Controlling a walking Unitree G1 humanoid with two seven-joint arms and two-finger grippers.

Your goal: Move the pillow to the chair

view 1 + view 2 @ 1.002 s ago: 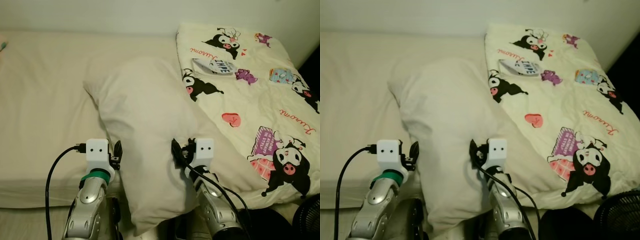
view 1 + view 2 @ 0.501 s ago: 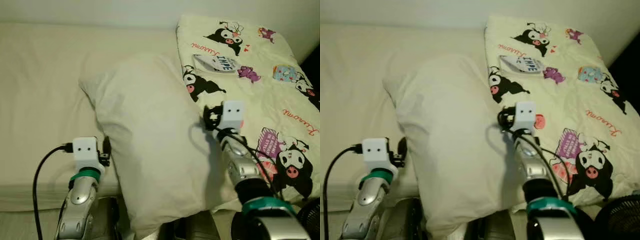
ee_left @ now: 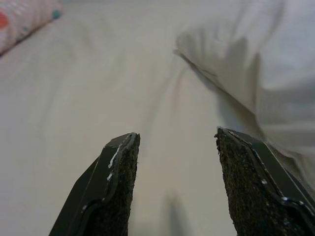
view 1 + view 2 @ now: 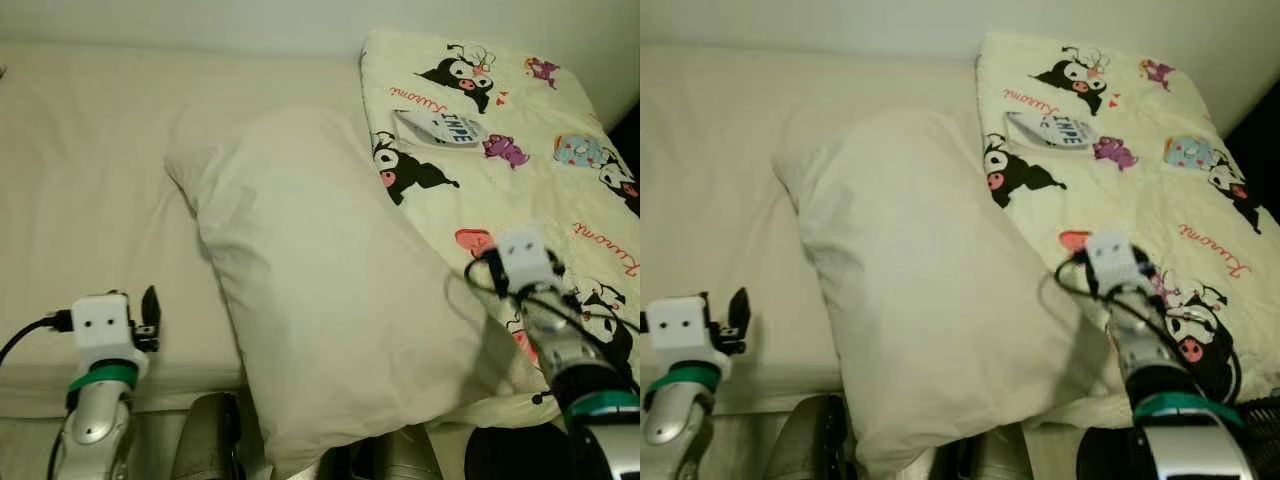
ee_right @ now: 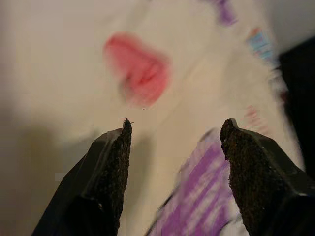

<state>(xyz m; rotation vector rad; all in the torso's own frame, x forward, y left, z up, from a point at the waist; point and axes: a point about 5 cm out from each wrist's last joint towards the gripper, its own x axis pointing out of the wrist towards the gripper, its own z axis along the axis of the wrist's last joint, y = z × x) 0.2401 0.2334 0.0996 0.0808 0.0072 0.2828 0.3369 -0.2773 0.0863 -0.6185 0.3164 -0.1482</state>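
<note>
At lower left our left claw hovers wide over the bed, beside the pillow, which lies mid-frame with its near end overhanging the bed edge; at lower right our right claw gapes over the cartoon blanket, so both flank the pillow, likely to pinch it

Head stereo pair: aimed forward and down from above the bed, pillow and blanket shared | left wrist: held close, low along the sheet, pillow edge shared | right wrist: held very close over the blanket print.
</note>
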